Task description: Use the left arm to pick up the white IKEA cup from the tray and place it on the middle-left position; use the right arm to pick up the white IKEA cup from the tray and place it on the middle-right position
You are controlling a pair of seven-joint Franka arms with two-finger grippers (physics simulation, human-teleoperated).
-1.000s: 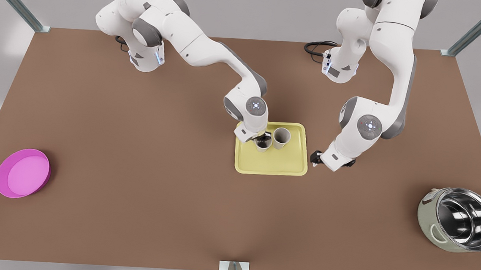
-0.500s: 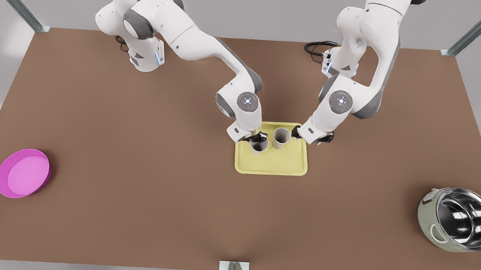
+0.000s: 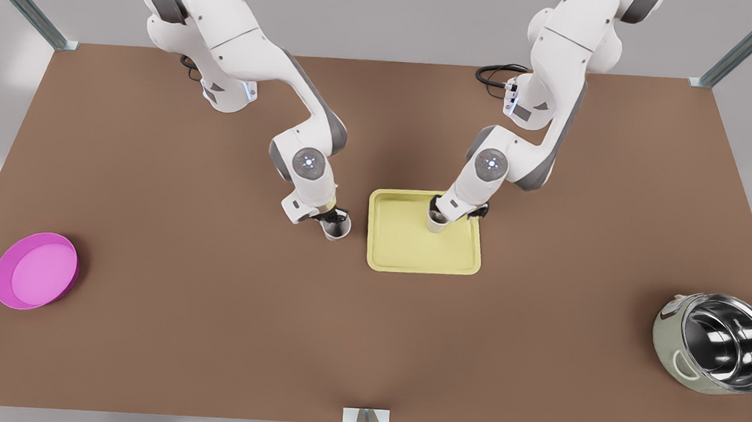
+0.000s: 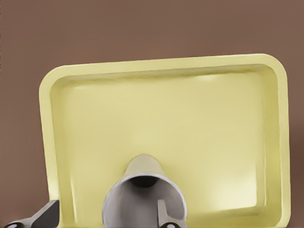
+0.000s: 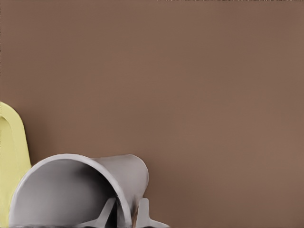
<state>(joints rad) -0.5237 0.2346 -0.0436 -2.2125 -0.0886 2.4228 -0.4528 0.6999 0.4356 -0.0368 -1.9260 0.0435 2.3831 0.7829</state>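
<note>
White off-tray cup (image 5: pixel 71 190) rim pinched by right gripper (image 5: pixel 127 214); left gripper (image 4: pixel 107 217) spread astride tray cup (image 4: pixel 142 187) wall, fingertips (image 4: pixel 46 217) cropped.

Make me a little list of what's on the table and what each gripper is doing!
tray: yellow, holds one cup
tray cup: upright on the tray
left gripper: open, straddling the tray cup's wall, one finger inside
carried cup: off the tray, over the table on the front view's left of the tray
right gripper: shut on the carried cup's wall
bowl: magenta, far at the front view's left
pot: shiny inside, far at the front view's right
</note>
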